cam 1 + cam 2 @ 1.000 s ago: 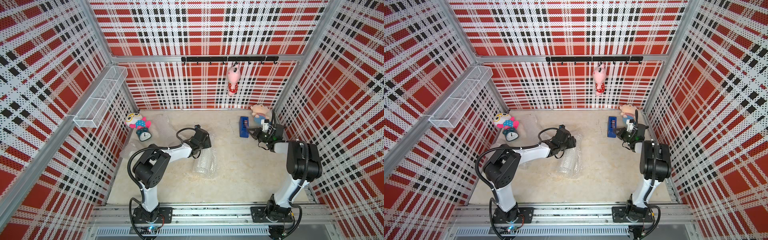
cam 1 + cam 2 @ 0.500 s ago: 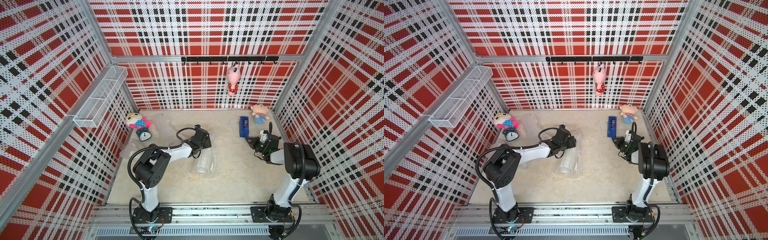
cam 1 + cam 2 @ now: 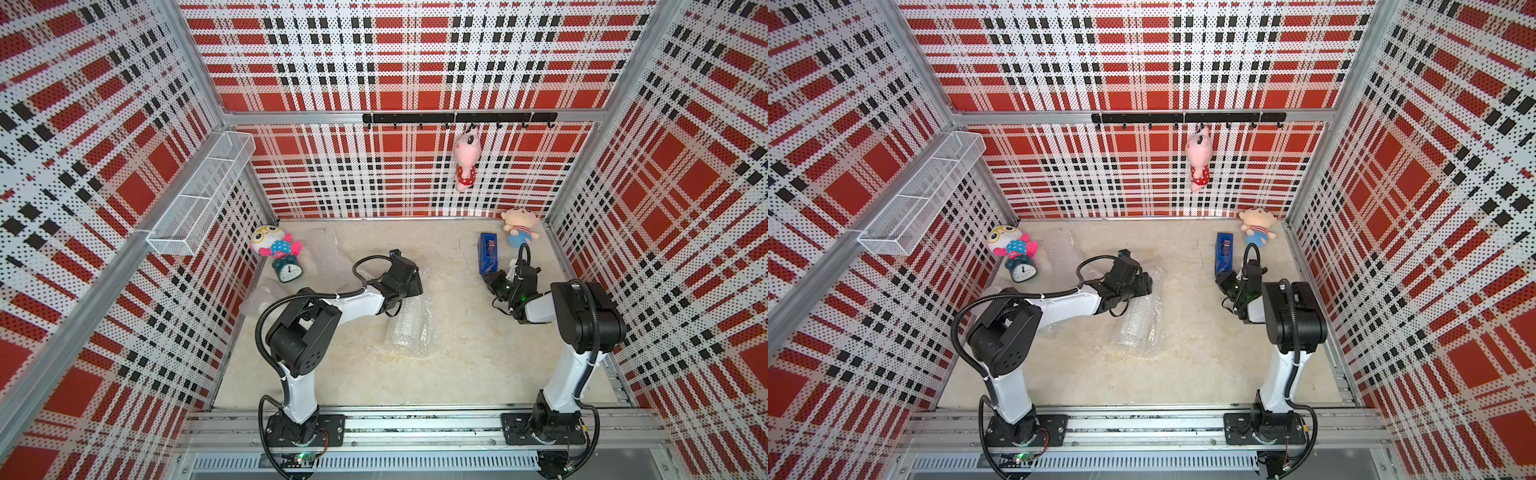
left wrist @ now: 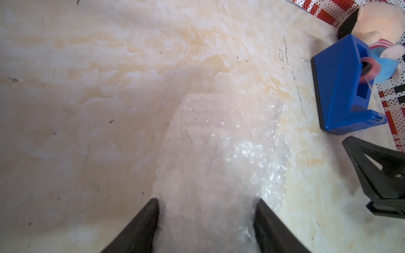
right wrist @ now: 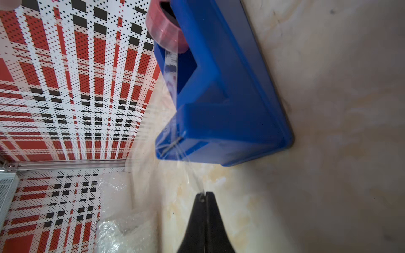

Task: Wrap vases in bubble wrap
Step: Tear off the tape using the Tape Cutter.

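Though the marbled tabletop [image 3: 457,374] spans the whole cell, the bubble wrap [image 3: 419,332] lies at its middle, rolled into a bundle, a vase [image 3: 399,330] showing faintly inside as a clear cylinder; the left gripper [image 4: 207,201] clasps the roll's far end, one finger on each side. Near the back right stands the blue tape dispenser [image 5: 219,98]; just beside it the right gripper [image 5: 205,193], jaws pressed together, pinches a thin clear tape strip [image 5: 194,175] from its cutter

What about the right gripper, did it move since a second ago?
Yes. The right gripper pulled back toward the front, away from the plush doll, and now sits just past the near end of the blue tape dispenser.
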Robot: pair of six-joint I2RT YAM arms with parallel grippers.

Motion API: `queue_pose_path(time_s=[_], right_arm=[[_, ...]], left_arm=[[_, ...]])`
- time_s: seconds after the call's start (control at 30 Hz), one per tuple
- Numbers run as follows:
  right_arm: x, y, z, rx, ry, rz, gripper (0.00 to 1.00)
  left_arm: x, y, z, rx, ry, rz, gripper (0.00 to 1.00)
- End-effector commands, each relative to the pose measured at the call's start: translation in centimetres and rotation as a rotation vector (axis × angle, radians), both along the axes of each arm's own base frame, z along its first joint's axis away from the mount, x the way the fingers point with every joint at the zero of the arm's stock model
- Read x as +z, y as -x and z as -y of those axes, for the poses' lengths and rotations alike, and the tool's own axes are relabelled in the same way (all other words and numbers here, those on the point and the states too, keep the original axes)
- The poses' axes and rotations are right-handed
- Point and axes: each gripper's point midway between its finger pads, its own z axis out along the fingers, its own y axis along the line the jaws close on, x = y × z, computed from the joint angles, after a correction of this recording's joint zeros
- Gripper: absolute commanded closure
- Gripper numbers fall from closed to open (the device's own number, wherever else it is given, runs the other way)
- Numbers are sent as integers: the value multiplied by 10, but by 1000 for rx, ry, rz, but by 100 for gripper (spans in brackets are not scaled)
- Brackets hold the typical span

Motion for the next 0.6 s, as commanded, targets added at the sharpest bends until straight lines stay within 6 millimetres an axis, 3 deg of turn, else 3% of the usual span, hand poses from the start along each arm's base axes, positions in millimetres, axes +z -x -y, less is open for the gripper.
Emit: queue_pose_path(time_s=[0.0, 0.27, 0.5, 0.57], right_arm=[[-57, 36, -21, 51, 1, -235, 100], [-70, 48, -26, 1, 30, -281, 100], [-67, 54, -42, 22, 15, -259, 100], [-55, 52, -45, 37, -1, -207, 100]], left_arm=[[-19, 10, -14, 8, -61, -54, 32], [-14, 8, -18, 19, -54, -41, 33], [-13, 8, -21, 20, -54, -39, 33], [-13, 7, -22, 20, -56, -40, 33]])
